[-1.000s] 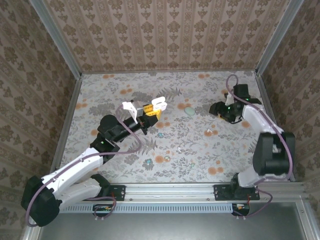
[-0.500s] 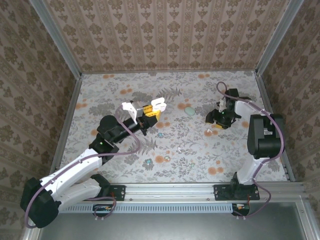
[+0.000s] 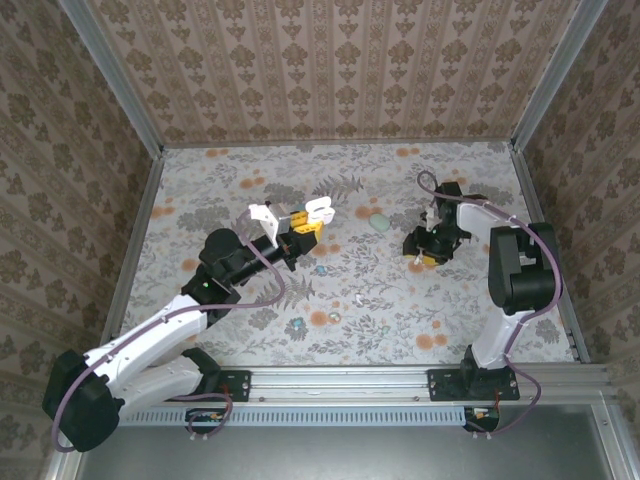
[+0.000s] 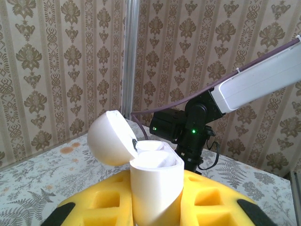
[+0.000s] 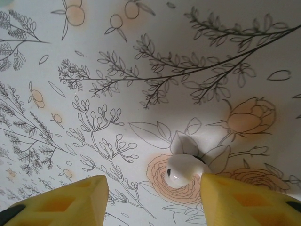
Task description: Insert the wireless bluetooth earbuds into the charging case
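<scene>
A white charging case [image 4: 155,188] stands upright between the yellow pads of my left gripper [image 4: 155,209], its round lid [image 4: 110,139] flipped open to the left. In the top view this gripper [image 3: 303,226] holds the case [image 3: 318,210] above the table's middle. A whitish earbud [image 5: 181,172] lies on an orange flower of the cloth. My right gripper [image 5: 153,197] hangs open just over it, the bud close to the right finger [image 5: 244,200] and apart from the left one [image 5: 70,202]. From above, the right gripper [image 3: 420,252] points down at the table.
A pale teal case [image 3: 379,222] lies between the two grippers. Small teal buds [image 3: 320,269] [image 3: 296,323] and a whitish one [image 3: 358,299] are scattered on the floral cloth nearer the front. Patterned walls enclose the table on three sides.
My right arm has swung left and turned its gripper down over the whitish earbud. The left gripper with the open case has shifted only slightly.
</scene>
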`<state>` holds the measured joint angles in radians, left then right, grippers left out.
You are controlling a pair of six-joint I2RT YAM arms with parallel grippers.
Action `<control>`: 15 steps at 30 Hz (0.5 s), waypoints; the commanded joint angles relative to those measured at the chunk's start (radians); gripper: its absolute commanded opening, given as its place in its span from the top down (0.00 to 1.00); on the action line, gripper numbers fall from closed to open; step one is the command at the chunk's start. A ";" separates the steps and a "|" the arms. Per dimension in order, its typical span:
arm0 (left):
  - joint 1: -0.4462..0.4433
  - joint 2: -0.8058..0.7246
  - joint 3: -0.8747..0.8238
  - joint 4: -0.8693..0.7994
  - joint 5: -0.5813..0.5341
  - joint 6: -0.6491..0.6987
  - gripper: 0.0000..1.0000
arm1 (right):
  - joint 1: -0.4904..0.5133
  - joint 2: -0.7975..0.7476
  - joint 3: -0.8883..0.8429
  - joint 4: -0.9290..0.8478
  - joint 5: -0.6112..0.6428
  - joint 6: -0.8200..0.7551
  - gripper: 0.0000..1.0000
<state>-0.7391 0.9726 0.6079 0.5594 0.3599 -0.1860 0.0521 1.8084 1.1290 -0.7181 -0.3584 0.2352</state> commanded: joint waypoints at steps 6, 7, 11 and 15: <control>-0.002 -0.014 0.003 0.008 -0.018 0.022 0.96 | 0.060 -0.049 -0.038 -0.059 0.073 0.022 0.44; -0.002 -0.015 0.004 0.007 -0.017 0.022 0.96 | 0.062 -0.063 -0.041 -0.051 0.079 0.022 0.44; -0.002 -0.021 0.004 -0.001 -0.018 0.022 0.96 | 0.060 -0.089 -0.007 -0.066 0.111 0.015 0.44; -0.003 -0.030 0.002 -0.003 -0.021 0.019 0.96 | 0.051 -0.070 0.013 -0.052 0.165 0.002 0.44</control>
<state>-0.7391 0.9680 0.6079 0.5568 0.3477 -0.1852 0.1101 1.7454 1.1110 -0.7418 -0.2611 0.2409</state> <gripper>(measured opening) 0.200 0.557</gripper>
